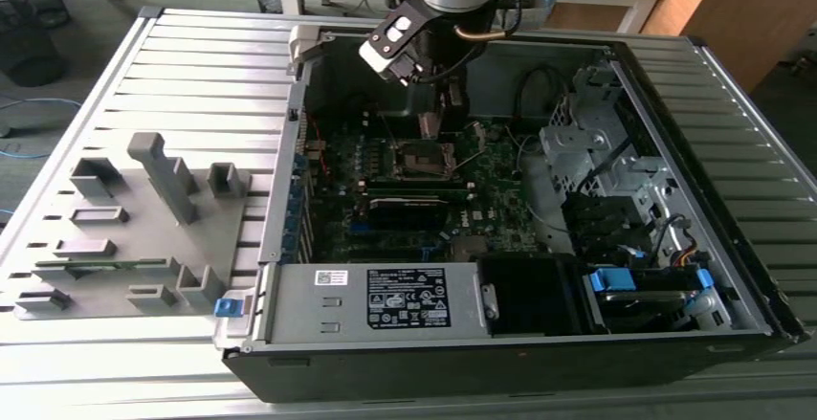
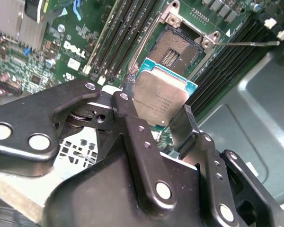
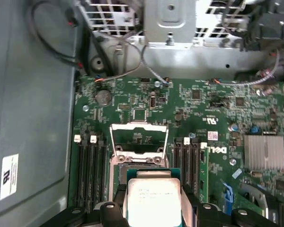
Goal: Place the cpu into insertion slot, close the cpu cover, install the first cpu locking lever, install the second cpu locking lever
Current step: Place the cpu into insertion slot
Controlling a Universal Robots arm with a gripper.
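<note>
- Black gripper (image 2: 157, 103) linkages sit closest in both wrist views; the fingers (image 2: 132, 123) pinch the cpu (image 2: 163, 90) by two opposite edges, silver top facing the cameras.
- Slatted metal table (image 1: 191, 56) carries everything.
- Open computer case (image 1: 511, 367) lies on its side on the table, and the arm reaches down into it.
- Grey fixture block (image 1: 128, 238) rests on the table at the exterior view's left, just beside the case.
- Silver power supply (image 1: 370, 300) fills the case's near end in the exterior view.
- Green motherboard (image 3: 132, 101) covers the case floor, with memory slots (image 3: 90, 170) on both sides of the socket.
- Finned heatsink (image 3: 264, 152) sits on the board, well apart from the socket.
- CPU socket (image 2: 175, 49) is bare, its contact field exposed; the cpu hangs over its near edge, not seated.
- Behind the socket, the cpu cover (image 3: 139, 126) stands raised.
- One thin locking lever (image 2: 246, 43) juts out sideways, unlatched.
</note>
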